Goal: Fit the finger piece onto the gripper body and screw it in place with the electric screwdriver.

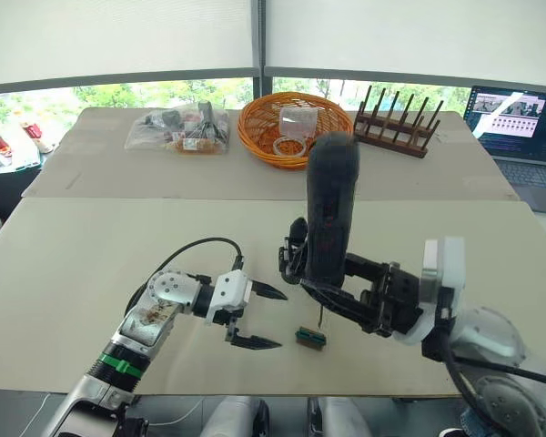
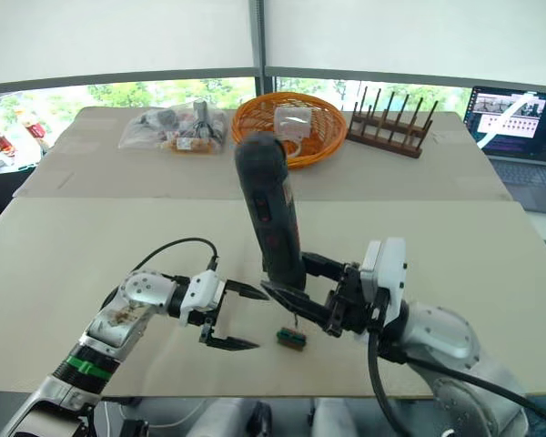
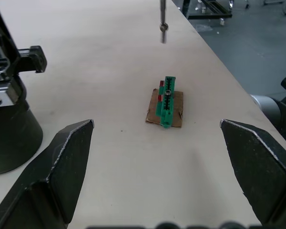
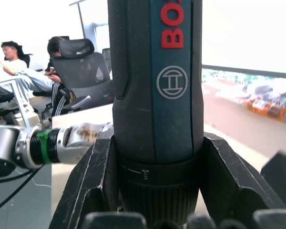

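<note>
Screwdriver poised over the green block, and the left jaws wide apart!

The electric screwdriver [image 2: 268, 214] stood upright, clamped in the right gripper [image 2: 320, 293], its thin bit [image 3: 163, 19] hanging just above the small green block [image 3: 166, 106] near the worktop [image 1: 91, 246] front edge, a screw already on its tip. The gripper body [image 1: 291, 259] sat just behind. The left gripper [image 1: 255, 317] hovered empty at the left. Red letters "BO" showed on the barrel.
</note>
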Robot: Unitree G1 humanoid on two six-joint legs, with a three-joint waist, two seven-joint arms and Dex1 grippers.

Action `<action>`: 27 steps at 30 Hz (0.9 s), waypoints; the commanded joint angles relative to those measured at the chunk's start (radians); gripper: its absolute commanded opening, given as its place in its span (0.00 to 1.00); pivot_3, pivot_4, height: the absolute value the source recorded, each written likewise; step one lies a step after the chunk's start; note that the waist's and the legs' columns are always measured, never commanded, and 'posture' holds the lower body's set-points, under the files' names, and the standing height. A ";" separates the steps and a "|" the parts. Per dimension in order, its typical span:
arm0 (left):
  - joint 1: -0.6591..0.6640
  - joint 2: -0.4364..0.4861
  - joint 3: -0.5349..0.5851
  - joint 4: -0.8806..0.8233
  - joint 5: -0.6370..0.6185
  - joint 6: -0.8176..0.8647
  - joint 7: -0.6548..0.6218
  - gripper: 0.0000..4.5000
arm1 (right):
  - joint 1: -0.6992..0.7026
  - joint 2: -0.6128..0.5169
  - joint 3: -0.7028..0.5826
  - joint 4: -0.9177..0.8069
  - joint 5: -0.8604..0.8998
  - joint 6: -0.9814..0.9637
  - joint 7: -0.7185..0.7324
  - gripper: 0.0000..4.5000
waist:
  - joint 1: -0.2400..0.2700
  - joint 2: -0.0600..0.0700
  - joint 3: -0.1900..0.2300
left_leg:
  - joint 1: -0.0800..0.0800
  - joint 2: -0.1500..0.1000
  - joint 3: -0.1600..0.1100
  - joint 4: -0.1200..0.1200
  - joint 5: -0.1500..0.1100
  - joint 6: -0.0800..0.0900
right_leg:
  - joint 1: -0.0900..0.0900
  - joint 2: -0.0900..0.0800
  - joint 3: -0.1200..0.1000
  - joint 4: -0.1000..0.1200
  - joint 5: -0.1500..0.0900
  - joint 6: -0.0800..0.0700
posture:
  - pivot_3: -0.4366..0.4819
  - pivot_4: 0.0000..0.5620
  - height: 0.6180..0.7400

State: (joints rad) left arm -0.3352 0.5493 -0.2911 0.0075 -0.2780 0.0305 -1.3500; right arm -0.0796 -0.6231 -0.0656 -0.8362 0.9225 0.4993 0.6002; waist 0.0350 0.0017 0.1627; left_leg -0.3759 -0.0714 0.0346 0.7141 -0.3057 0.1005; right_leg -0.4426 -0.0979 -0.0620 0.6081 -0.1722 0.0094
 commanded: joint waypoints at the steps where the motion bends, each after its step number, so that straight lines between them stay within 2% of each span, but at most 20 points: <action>1: 0.012 0.010 0.033 -0.059 -0.024 0.018 0.026 1.00 | -0.105 -0.032 -0.038 -0.017 0.121 0.029 -0.009 0.42 | 0.000 0.000 0.000 | 0.000 0.000 0.000 0.000 0.000 0.000 | 0.000 0.000 0.000 0.000 0.000 0.000 | 0.48 0.27 1.00; 6: 0.039 0.046 0.083 -0.071 -0.027 0.019 0.053 1.00 | -0.314 -0.061 -0.019 0.084 0.236 0.107 -0.007 0.42 | -0.005 0.000 0.000 | 0.000 0.000 0.000 0.000 0.000 0.000 | 0.000 -0.001 0.000 0.000 0.000 0.000 | 0.48 0.27 1.00; 12: 0.040 0.056 0.127 -0.057 -0.017 0.013 0.099 1.00 | -0.510 -0.036 0.021 0.214 0.287 0.181 0.017 0.42 | -0.007 0.000 0.000 | -0.002 0.000 0.000 0.000 0.000 0.001 | -0.001 -0.002 -0.001 -0.001 0.000 0.000 | 0.48 0.27 1.00; 17: 0.021 0.050 0.146 -0.034 -0.008 0.011 0.134 1.00 | -0.601 -0.005 0.041 0.297 0.273 0.211 0.053 0.42 | -0.012 0.000 0.000 | -0.003 0.000 0.000 0.000 0.000 0.001 | -0.002 -0.003 -0.002 0.000 0.000 0.000 | 0.48 0.27 1.00; 27: -0.076 0.023 0.145 0.093 0.016 -0.038 0.164 1.00 | -0.827 0.132 0.128 0.503 0.126 0.241 0.087 0.42 | -0.025 0.000 0.000 | -0.012 -0.001 0.003 0.001 0.001 -0.001 | -0.014 0.000 -0.005 0.004 0.001 -0.001 | 0.48 0.27 1.00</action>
State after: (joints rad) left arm -0.3936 0.5757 -0.1564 0.0954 -0.2699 0.0188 -1.1898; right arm -0.8678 -0.5013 0.0752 -0.3238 1.0545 0.7510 0.6754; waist 0.0099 0.0013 0.1626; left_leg -0.3882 -0.0724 0.0378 0.7153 -0.3043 0.0994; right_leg -0.4567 -0.0954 -0.0677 0.6125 -0.1712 0.0084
